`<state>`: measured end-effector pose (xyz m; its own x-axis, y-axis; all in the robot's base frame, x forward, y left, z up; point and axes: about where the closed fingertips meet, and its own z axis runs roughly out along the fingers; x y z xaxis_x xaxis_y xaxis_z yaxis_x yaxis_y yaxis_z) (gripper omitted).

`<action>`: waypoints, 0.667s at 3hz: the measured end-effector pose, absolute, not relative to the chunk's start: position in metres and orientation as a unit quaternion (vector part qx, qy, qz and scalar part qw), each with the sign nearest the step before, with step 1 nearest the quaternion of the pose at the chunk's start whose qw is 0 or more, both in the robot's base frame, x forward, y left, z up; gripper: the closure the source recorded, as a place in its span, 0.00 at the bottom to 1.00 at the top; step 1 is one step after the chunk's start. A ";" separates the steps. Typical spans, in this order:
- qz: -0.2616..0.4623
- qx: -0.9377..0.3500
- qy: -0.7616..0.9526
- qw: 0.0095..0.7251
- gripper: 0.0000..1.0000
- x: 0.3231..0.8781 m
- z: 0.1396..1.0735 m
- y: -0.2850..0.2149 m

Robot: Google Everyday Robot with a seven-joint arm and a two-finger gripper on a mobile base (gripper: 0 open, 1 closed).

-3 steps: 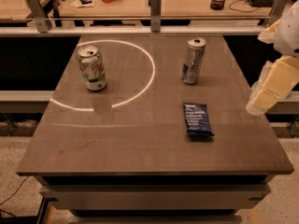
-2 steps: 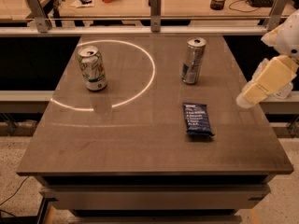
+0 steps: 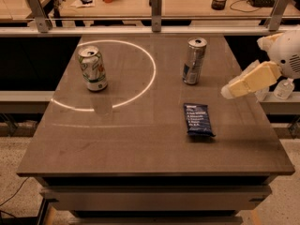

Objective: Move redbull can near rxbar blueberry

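The redbull can (image 3: 194, 60), slim and silver with blue patches, stands upright on the table's far right part. The rxbar blueberry (image 3: 198, 119), a flat dark blue wrapper with white text, lies in front of the can, a can's height nearer the front edge. My gripper (image 3: 230, 90) comes in from the right edge of the view on a cream-coloured arm. It hangs above the table's right side, to the right of the can and the bar, touching neither.
A wider white-and-green can (image 3: 92, 69) stands upright at the far left, inside a bright ring of light (image 3: 152, 69) on the brown table (image 3: 117, 139). A railing with posts (image 3: 156, 4) runs behind the table, with a cluttered desk beyond.
My gripper has moved left from the table's right edge toward the can. The cans and the bar have not moved.
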<state>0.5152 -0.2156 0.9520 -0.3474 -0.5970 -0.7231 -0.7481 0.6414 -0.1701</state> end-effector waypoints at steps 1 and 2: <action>0.128 -0.396 0.802 0.428 0.00 0.536 0.937 -0.205; 0.160 -0.385 0.787 0.455 0.00 0.560 0.929 -0.193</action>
<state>0.5599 -0.1928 0.9287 -0.2898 -0.4606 -0.8390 -0.7513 0.6525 -0.0987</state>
